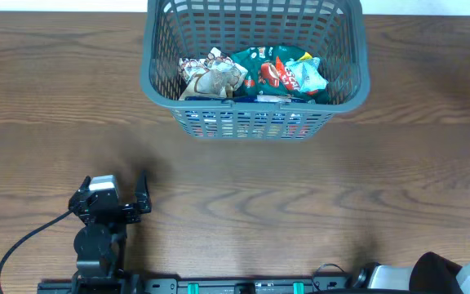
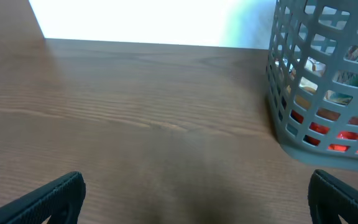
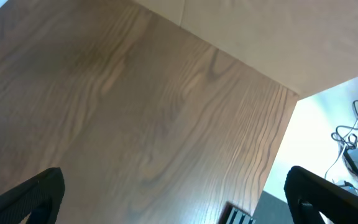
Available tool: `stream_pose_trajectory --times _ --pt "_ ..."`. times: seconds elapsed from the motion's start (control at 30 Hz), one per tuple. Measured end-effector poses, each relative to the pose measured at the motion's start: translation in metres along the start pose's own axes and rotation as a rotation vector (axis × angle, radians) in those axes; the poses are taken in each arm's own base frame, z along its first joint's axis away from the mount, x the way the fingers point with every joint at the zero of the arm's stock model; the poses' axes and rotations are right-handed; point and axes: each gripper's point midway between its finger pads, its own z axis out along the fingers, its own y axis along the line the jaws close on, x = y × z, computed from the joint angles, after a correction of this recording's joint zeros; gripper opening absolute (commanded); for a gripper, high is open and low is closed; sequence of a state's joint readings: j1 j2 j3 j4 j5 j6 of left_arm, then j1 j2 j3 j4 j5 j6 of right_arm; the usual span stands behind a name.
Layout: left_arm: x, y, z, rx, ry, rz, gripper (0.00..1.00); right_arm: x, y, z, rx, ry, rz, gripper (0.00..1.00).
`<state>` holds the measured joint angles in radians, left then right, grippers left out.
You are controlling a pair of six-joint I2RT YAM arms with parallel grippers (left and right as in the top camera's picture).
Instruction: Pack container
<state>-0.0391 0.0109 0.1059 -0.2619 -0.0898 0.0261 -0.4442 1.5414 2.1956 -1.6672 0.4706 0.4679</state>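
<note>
1. Across the whole overhead view: brown wood-grain table (image 1: 317, 196), the biggest item; everything else sits on it.
2. Container (image 1: 251, 124): lg grey lattice basket w/ flared rim, upright at far centre of table, well apart from both arms. In left wrist view it's at the far right (image 2: 303, 124), red + white showing thru the slots.
3. Packets inside the container, piled on the base toward the wall nearest the arms:
   - teal packet (image 1: 288, 73) w/ red print, on the right
   - brown-white packet (image 1: 215, 79) on the left, touching the teal one
   - more underneath; can't tell how many
4. Left arm (image 1: 96, 245): black, at near-left edge of table. A black cable (image 1: 23, 243) curves off to its left.
5. Right arm (image 1: 439, 273): only some white and black parts show at the near-right corner of the overhead view.
6. Left gripper (image 2: 196, 177): fingers spread wide, nothing btwn them, bare wood below. It points toward the far side, w/ the container off to its right and not touching.
7. Right gripper (image 3: 174, 174): fingers also spread wide + empty, over bare wood near a table corner.
8. Loose wires (image 3: 353, 146): on the pale floor past the table edge, right wrist view only.
</note>
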Motion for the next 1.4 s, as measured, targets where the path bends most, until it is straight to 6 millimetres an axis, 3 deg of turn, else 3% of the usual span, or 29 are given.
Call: stream_pose_trajectory --times 1.4 --pt "-0.0001 0.0000 0.0000 0.000 0.000 0.000 0.99 -0.0068 -0.0045 -0.0002 0.029 -0.032 0.000 0.99"
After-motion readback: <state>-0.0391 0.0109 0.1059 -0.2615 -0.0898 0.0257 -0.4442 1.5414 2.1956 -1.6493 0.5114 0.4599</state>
